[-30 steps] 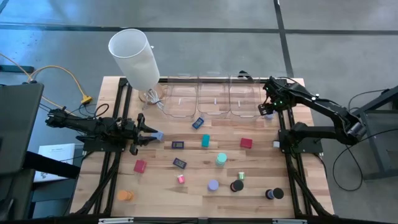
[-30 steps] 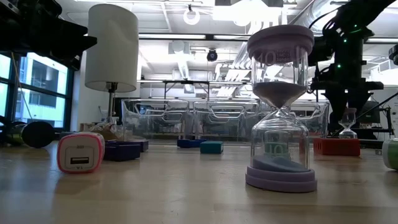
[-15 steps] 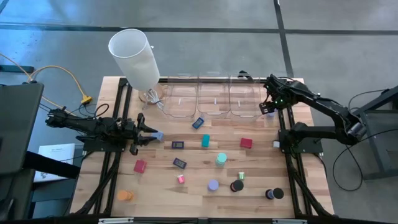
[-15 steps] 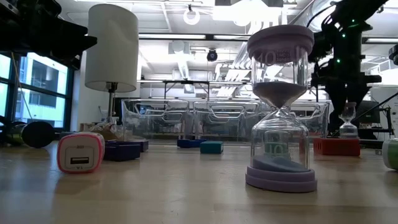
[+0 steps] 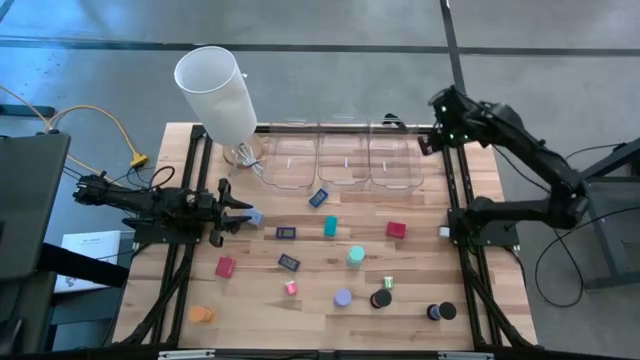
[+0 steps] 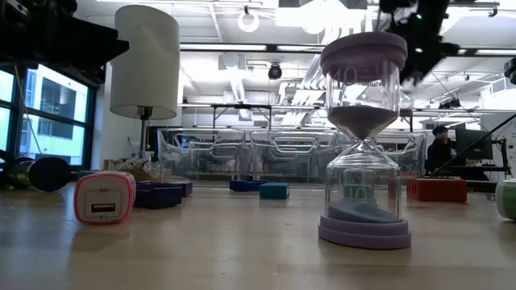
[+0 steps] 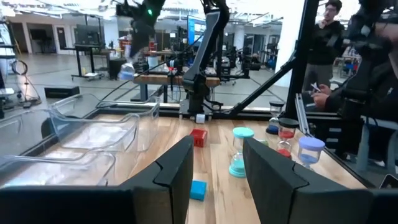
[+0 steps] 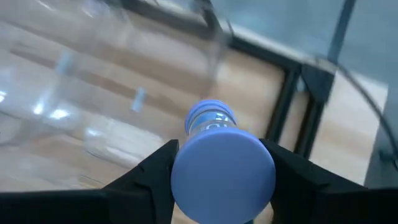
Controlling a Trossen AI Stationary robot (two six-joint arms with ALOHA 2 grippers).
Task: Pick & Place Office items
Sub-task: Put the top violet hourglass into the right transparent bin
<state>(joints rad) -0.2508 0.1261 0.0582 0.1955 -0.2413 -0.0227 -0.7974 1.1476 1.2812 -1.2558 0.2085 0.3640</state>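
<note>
My right gripper (image 5: 433, 140) hangs high over the table's far right corner, beside the right clear bin (image 5: 395, 162). It is shut on a small blue sand timer (image 8: 214, 134). My left gripper (image 5: 238, 212) stands open and level at the table's left, nothing between its fingers (image 7: 177, 171). A light blue block (image 7: 198, 190) lies flat on the wood just beyond it. Other office items lie scattered on the table: a red block (image 5: 396, 229), a teal piece (image 5: 330, 227), dark blue flats (image 5: 286, 232), a lavender sand timer (image 6: 364, 137). My right gripper pinches the sand timer's near blue end cap (image 8: 222, 171) between its two fingers (image 8: 155, 171), one on each side. The fingers slant steeply down from above. The timer runs along them, its other cap (image 8: 211, 117) pointing down. It is lifted clear of table and bins.
Three clear bins (image 5: 343, 160) stand in a row along the far edge. A tall white cylinder (image 5: 215, 90) stands at the far left. Round pieces (image 5: 440, 312) and an orange one (image 5: 202, 314) lie near the front edge. People stand beyond the table (image 7: 326, 37).
My right gripper has risen steeply from table height beside the right bin, carrying the blue sand timer up and slightly toward the far edge, and tipped less steeply downward. The timer, earlier low by the table, now hangs clear. My left gripper has stayed in place.
</note>
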